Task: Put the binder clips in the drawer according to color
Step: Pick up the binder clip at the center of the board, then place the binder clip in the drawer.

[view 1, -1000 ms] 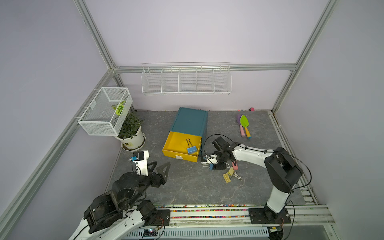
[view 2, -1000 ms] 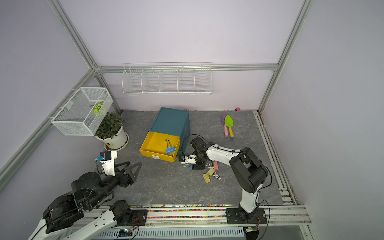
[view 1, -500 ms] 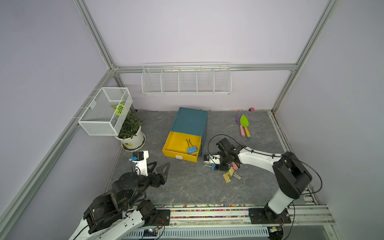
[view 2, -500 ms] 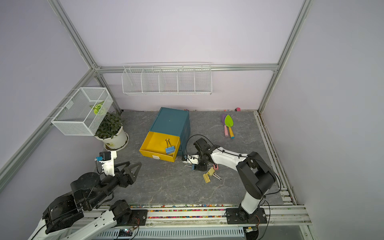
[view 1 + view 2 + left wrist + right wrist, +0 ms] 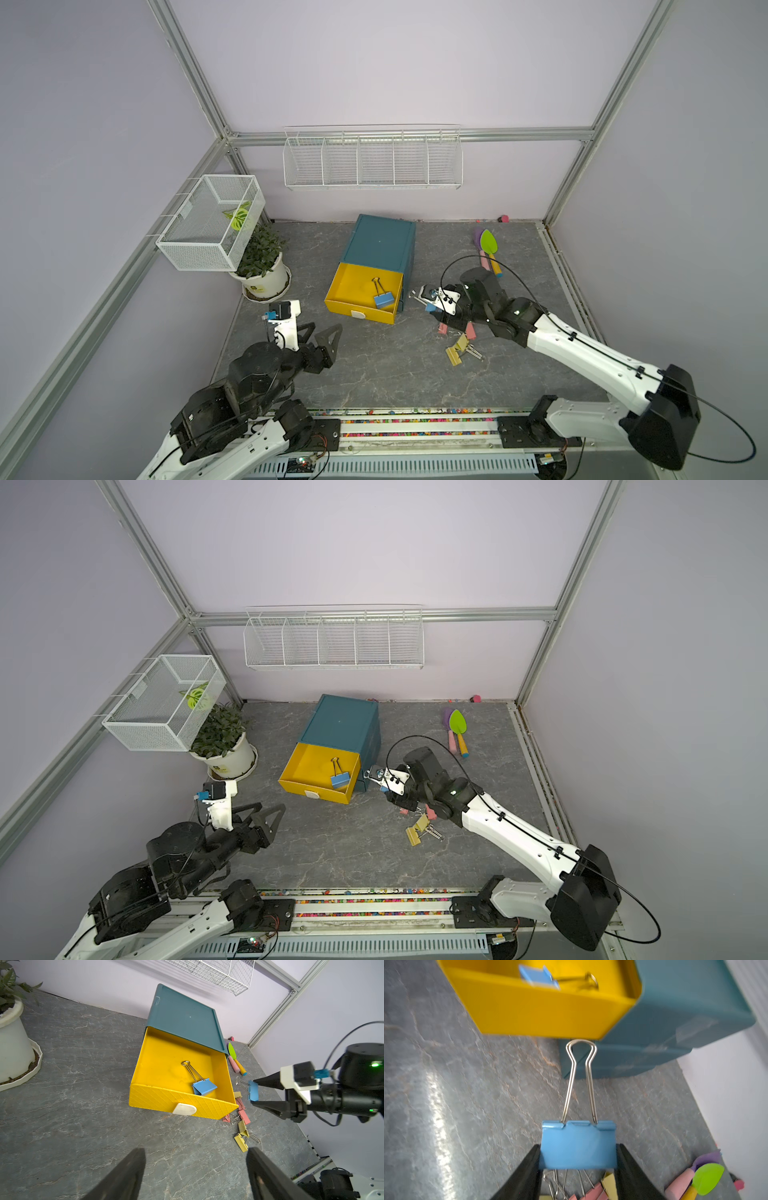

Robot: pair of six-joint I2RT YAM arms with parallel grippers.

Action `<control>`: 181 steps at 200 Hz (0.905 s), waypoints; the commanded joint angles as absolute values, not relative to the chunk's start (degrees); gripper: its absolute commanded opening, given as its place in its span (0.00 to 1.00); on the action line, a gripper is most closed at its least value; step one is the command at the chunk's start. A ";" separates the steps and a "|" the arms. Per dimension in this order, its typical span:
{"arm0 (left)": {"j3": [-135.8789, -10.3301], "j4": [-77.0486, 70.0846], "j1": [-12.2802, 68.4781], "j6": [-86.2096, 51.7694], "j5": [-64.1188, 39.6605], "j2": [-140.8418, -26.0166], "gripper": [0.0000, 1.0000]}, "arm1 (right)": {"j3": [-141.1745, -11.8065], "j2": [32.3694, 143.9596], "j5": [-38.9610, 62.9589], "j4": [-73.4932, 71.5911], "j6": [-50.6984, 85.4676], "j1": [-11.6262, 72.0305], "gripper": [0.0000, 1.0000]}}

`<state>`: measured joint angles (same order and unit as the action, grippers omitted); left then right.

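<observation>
- A potted plant (image 5: pixel 259 266) stands on the tabletop (image 5: pixel 395 374) at the far left, under a wire basket (image 5: pixel 208 224).
- The left claw (image 5: pixel 194 1150) hangs released, its fingers spread wide, holding nothing, well short of the cabinet.
- The teal cabinet (image 5: pixel 380 243) stands mid-tabletop, its yellow drawer (image 5: pixel 357 309) pulled out; a lone blue binder clip (image 5: pixel 383 300) lies inside, near the drawer's right wall.
- The right claw (image 5: pixel 253 1093) is clenched on a second blue binder clip (image 5: pixel 578 1145), gripping its body by the two ends, wire handles pointing toward the cabinet; the clip is just outside the drawer's right wall.
- Below that claw, pink binder clips (image 5: pixel 469 330) and yellow binder clips (image 5: pixel 457 351) lie loose on the tabletop.
- Toy shovels (image 5: pixel 488 249) lie near the back right.
</observation>
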<state>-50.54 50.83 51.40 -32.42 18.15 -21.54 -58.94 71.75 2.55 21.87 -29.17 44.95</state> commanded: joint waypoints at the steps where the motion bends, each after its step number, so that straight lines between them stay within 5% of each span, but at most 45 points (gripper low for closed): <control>1: -50.05 50.08 51.15 -31.73 18.67 -22.08 0.82 | -66.15 75.39 -2.05 23.23 -21.86 47.89 0.32; 84: -50.11 50.31 51.15 -32.01 19.28 -21.88 0.81 | -87.50 91.48 -1.92 32.57 -13.98 53.70 0.43; 129: -50.10 50.28 51.15 -32.00 19.29 -22.07 0.81 | -92.97 96.15 -3.48 36.32 -12.29 54.07 0.63; 156: -50.12 50.28 51.15 -32.07 19.36 -22.06 0.81 | -92.90 96.34 -4.69 36.05 -12.91 55.44 0.90; 181: -50.12 50.34 51.15 -32.08 19.34 -22.15 0.81 | -92.81 95.19 -6.44 34.61 -12.08 56.14 0.91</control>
<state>-50.54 50.83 51.40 -32.45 18.55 -21.80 -92.12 96.27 -4.08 34.98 -13.28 55.22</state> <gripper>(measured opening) 0.812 0.917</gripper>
